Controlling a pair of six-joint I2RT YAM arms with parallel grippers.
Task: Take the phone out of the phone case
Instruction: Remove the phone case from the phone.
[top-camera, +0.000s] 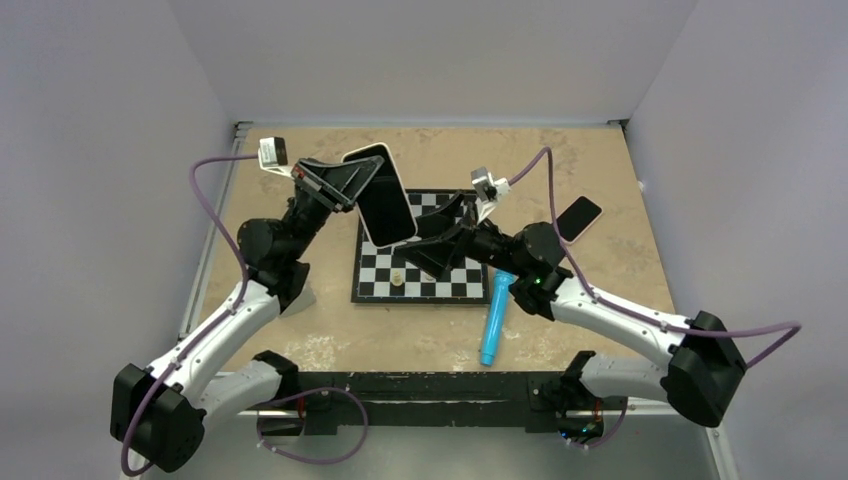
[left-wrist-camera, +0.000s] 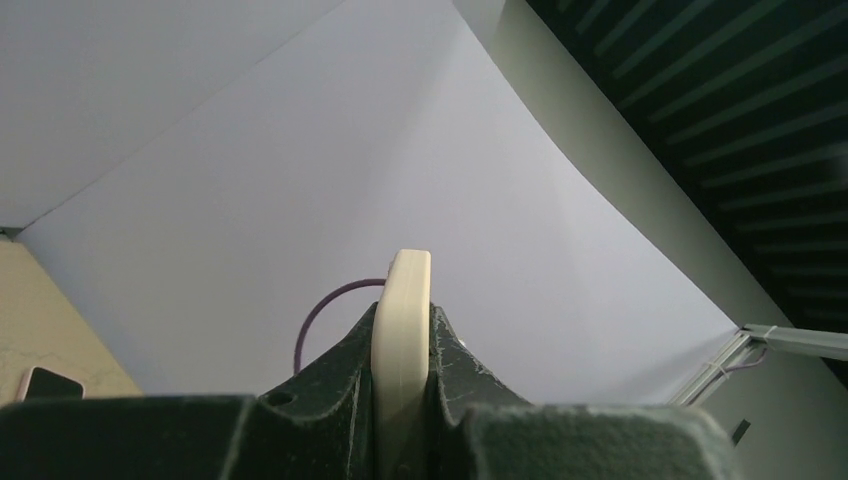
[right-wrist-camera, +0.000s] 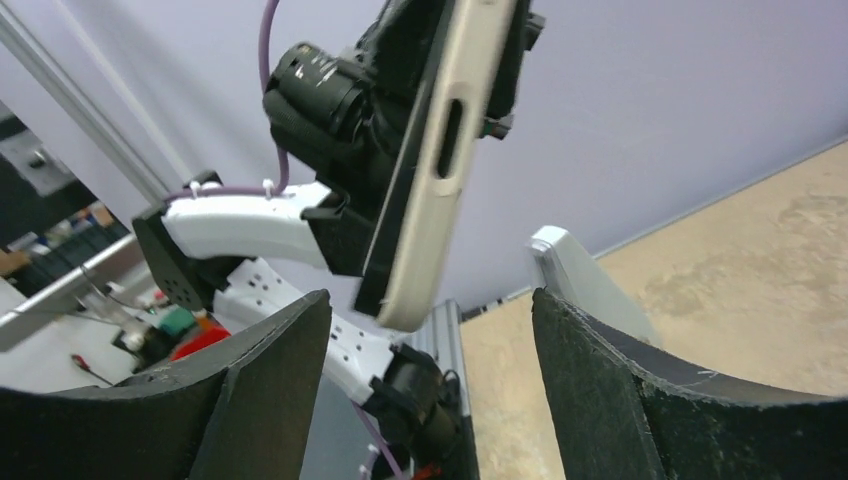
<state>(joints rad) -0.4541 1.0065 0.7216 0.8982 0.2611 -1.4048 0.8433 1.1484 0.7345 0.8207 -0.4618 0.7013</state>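
My left gripper (top-camera: 350, 185) is shut on a phone in a cream case (top-camera: 381, 195) and holds it tilted in the air above the far edge of the chessboard, black screen up. In the left wrist view the case's cream edge (left-wrist-camera: 402, 340) is clamped between the fingers of that gripper (left-wrist-camera: 402, 318). My right gripper (top-camera: 441, 236) is open, just right of and below the phone's lower end. In the right wrist view the cased phone (right-wrist-camera: 440, 160) hangs above the open gripper (right-wrist-camera: 430, 345), its lower corner near the gap, not touched.
A chessboard (top-camera: 455, 285) lies mid-table with a small pale piece (top-camera: 397, 279) on it. A blue tube (top-camera: 495, 318) lies at its right near corner. A second dark phone (top-camera: 578, 217) lies flat to the right; it also shows in the left wrist view (left-wrist-camera: 45, 382).
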